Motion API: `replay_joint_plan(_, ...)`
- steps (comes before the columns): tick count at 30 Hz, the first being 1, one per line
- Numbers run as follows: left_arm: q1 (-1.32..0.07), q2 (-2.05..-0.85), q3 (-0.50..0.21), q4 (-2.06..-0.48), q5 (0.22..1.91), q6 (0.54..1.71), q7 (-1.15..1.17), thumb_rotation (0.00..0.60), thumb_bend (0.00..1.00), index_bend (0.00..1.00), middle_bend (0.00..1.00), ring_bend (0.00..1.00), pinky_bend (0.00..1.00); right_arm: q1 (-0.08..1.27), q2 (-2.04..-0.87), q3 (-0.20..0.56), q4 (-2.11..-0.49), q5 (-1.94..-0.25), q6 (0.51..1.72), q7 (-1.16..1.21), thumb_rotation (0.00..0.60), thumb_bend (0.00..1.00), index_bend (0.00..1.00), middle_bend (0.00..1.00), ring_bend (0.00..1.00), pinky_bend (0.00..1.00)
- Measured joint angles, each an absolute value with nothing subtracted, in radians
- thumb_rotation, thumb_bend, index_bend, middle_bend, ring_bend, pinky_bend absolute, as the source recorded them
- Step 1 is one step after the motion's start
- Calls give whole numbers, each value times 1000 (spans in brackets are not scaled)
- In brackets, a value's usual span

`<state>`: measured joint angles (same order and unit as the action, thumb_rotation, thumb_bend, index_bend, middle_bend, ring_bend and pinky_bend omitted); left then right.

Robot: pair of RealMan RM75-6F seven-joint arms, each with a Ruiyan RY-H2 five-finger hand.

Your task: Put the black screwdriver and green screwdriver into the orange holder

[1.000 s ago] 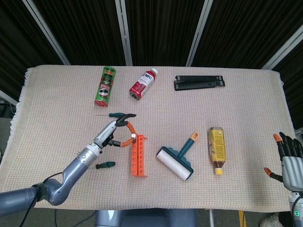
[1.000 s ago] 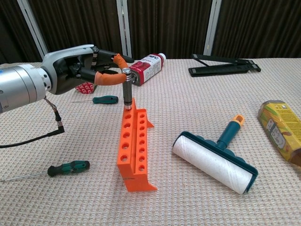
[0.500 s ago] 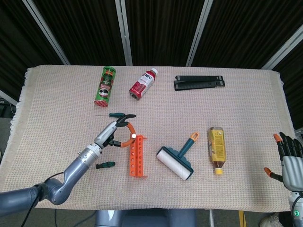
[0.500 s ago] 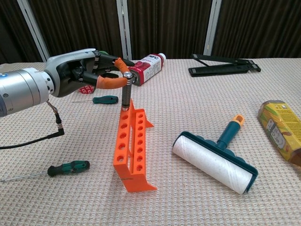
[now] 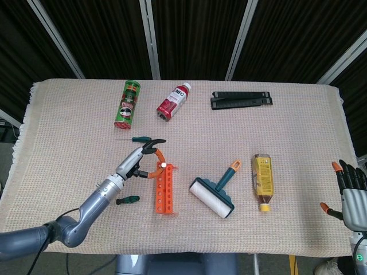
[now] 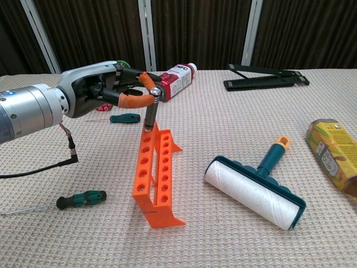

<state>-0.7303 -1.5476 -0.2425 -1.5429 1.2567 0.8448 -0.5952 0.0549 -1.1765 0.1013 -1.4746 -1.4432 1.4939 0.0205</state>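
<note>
My left hand [image 5: 136, 160] [image 6: 100, 91] pinches the top of the black screwdriver [image 5: 163, 166] [image 6: 150, 111] between orange-tipped fingers. Its shaft stands in the far end hole of the orange holder [image 5: 162, 189] [image 6: 155, 171] and leans with its top to the right. The holder is tipped over toward its left side. A green-and-black screwdriver [image 5: 128, 200] [image 6: 82, 198] lies flat left of the holder. A dark teal screwdriver [image 5: 140, 138] [image 6: 125, 118] lies behind my left hand. My right hand [image 5: 351, 192] hangs at the table's right edge, fingers apart and empty.
A lint roller [image 5: 213, 195] [image 6: 255, 188] lies right of the holder, and a yellow bottle [image 5: 263, 180] [image 6: 332, 152] beyond it. At the back are a green can [image 5: 128, 103], a red bottle [image 5: 174, 102] [image 6: 174, 80] and a black folded stand [image 5: 241, 99] [image 6: 265, 81].
The holder has tipped further to its left and its near foot has stayed in place. My left hand has moved slightly down with the screwdriver top, and the screwdriver now leans. The right hand is still.
</note>
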Motion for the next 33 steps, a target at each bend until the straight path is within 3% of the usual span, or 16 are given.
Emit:
replay_joint_plan(16,-727,-1575,-247,-1540,1264,865,-595,574,616,607,84,0,0,58,-1178,105,-1468,-1442,1493,29,600,0,13,0,0,0)
replay_joint_plan(18,-725,-1572,-248,-1544,1264,863,-607,569,617,573,85,0,0,58,-1178,105,-1468,-1443,1494,29,600,0,13,0,0,0)
replay_joint_plan(25,-720,-1559,-248,-1555,1272,853,-646,480,586,285,79,0,0,58,-1179,105,-1468,-1442,1494,30,600,0,13,0,0,0)
replay_joint_plan(33,-718,-1550,-244,-1559,1288,845,-677,457,579,254,76,0,0,58,-1179,106,-1471,-1442,1495,25,600,0,13,0,0,0)
